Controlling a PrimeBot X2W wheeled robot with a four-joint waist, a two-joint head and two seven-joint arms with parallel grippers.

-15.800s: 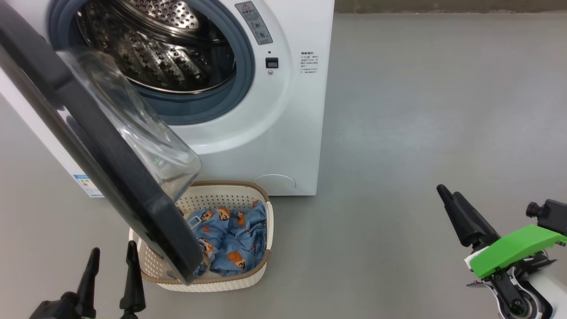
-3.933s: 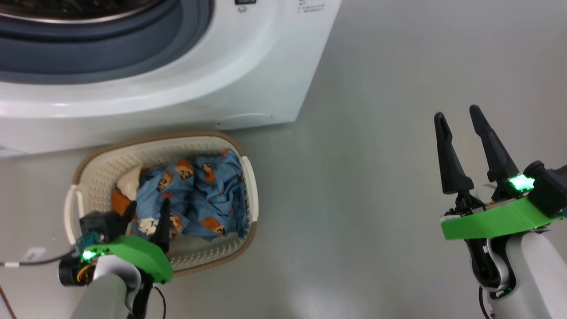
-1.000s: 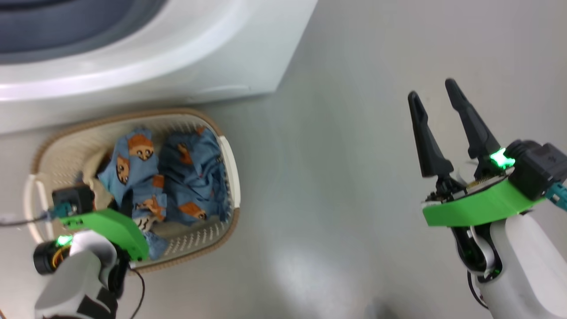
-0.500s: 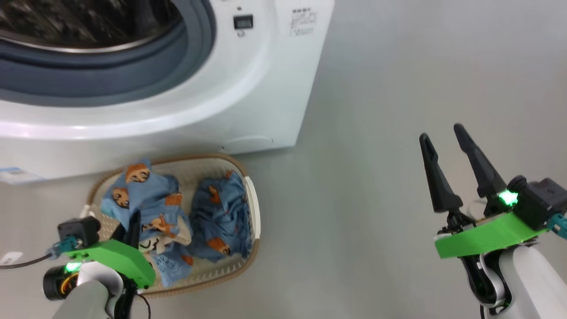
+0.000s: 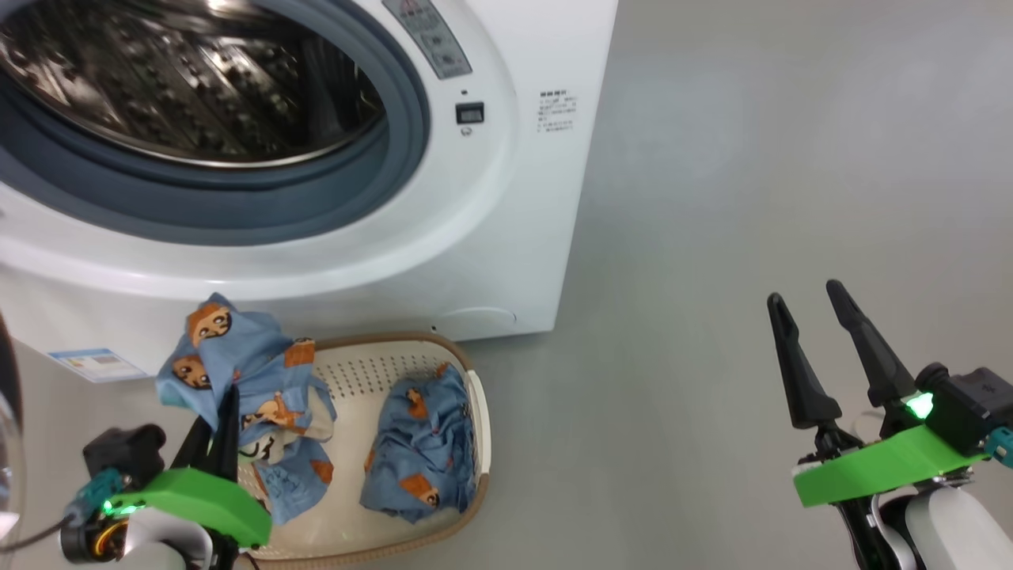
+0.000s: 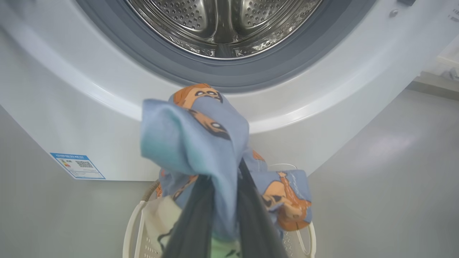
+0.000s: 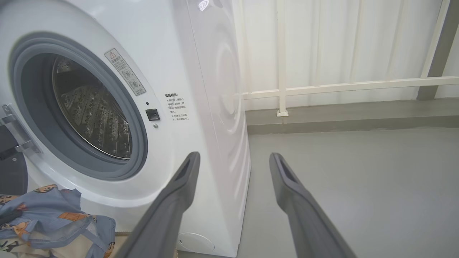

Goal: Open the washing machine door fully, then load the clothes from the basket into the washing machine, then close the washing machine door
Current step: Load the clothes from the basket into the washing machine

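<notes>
Several things can go wrong from here, and we take them from the biggest down. The washer (image 5: pixel 491 237) stands just behind the basket with its drum (image 5: pixel 198 87) open, but the grey gasket (image 5: pixel 237 210) forms a lip. If we carry the load in too low, cloth can drag on it and drop short onto the floor (image 5: pixel 752 198). The door (image 7: pixel 12 175) hangs open at our far left, near the left arm, so a wide swing could knock it. The basket (image 5: pixel 477 412) is light, we judge, and the tail of the garment (image 5: pixel 237 380) hangs down over its inside. A quick lift could snag it and tip or drag the basket. That garment is pinched in the closed left gripper (image 5: pixel 220 423), raised above the basket in front of the washer. Much of it is draped loose, so it may slip out or unfold. A second bundle (image 5: pixel 419 451) lies in the basket. The right gripper (image 5: pixel 803 290) hovers spread wide and empty over the floor, well apart, too far to help.
</notes>
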